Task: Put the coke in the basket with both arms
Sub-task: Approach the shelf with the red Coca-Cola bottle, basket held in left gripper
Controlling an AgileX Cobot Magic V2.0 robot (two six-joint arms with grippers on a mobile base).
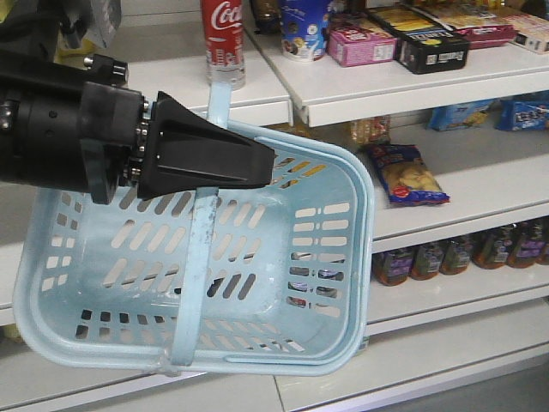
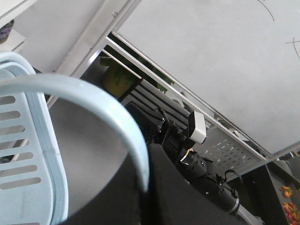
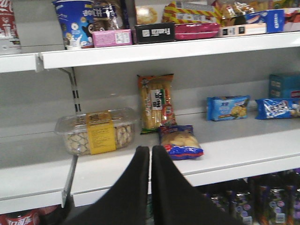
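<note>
A: Where's the coke [image 1: 223, 39]?
B: Upright on the upper shelf [image 1: 171, 77], top cut off by the frame, just beyond the tilted basket's [image 1: 347, 283] far rim.
A: Grippers?
B: The strap handle [image 1: 196, 257] crosses the left gripper [image 1: 268, 163]. Pinched or merely hooked, I can't tell. The right gripper's [image 3: 150, 157] fingers are pressed together, empty, with open air before the shelves.

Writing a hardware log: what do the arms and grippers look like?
The left arm is a thick black cylinder with silver bolts, ending in the left gripper, a tapered black wedge. The right gripper shows two plain black pointed fingers.
</note>
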